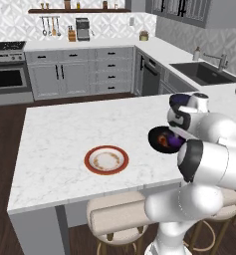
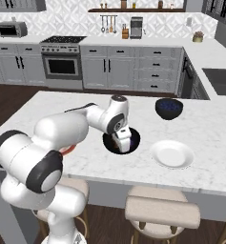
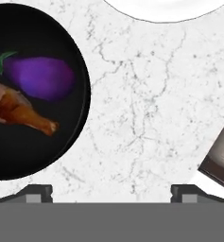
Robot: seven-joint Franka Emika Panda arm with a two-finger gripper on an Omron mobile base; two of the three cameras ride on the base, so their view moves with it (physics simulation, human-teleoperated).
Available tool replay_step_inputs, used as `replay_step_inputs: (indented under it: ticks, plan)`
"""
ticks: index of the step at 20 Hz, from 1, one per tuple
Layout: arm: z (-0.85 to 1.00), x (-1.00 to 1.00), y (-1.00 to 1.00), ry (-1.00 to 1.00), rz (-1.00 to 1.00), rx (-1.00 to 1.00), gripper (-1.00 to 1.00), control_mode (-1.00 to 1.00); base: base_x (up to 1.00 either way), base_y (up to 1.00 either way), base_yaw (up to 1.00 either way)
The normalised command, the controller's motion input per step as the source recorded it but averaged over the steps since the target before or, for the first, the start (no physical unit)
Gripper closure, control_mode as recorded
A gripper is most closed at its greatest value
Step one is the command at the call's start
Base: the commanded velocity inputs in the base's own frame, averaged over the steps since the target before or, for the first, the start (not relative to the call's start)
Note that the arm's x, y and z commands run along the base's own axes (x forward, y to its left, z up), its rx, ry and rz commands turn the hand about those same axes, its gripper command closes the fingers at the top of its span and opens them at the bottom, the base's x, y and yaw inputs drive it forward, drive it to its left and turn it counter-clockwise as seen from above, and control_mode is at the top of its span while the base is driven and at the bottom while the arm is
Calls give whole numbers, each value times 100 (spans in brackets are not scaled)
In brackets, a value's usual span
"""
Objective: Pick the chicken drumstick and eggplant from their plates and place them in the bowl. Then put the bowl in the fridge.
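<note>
The black bowl point(image 3: 33, 151) lies on the marble island and holds the purple eggplant point(image 3: 40, 76) and the brown chicken drumstick point(image 3: 19, 109) side by side. My gripper point(image 3: 112, 194) hangs open just above the bowl's rim and the bare counter beside it, nothing between its fingers. From the right base the gripper point(image 2: 124, 141) points down over the bowl point(image 2: 107, 142). From the left base the bowl point(image 1: 153, 135) shows with the eggplant point(image 1: 175, 144) inside. The red-rimmed plate point(image 1: 106, 160) and the white plate point(image 2: 171, 154) are bare. The fridge is out of view.
A smaller dark blue bowl point(image 2: 169, 108) stands behind the white plate. Stools point(image 2: 161, 212) line the island's near edge. The sink point(image 1: 203, 72) is on the far right counter, and the oven point(image 2: 62, 64) stands against the back wall.
</note>
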Motion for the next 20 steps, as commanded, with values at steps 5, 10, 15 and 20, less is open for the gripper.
replay_step_inputs:
  ticks: [5,10,15,20]
  plan:
    - [-18,3,-6,-2,0,8,-100,-100,0,0,0]
    - [-38,10,0,-5,0,3,-100,-100,0,0,0]
    - [-18,36,0,0,0,0,-100,-100,0,0,0]
    - [-22,24,0,0,0,0,-100,-100,0,0,0]
